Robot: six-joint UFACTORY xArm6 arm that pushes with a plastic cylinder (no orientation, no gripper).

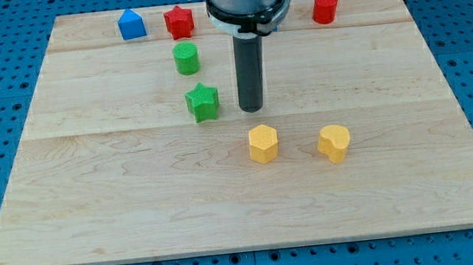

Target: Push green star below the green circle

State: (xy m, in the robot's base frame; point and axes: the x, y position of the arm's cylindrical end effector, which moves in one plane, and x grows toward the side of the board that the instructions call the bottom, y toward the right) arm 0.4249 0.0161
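My tip (253, 109) rests on the table (94, 190) just to the view's right of the green star (202, 102), apart from it; the arm carries no gripper, only this rod. The green star sits below the green circle (186, 58), slightly toward the view's right, and up-left of the yellow hexagon (263, 143).
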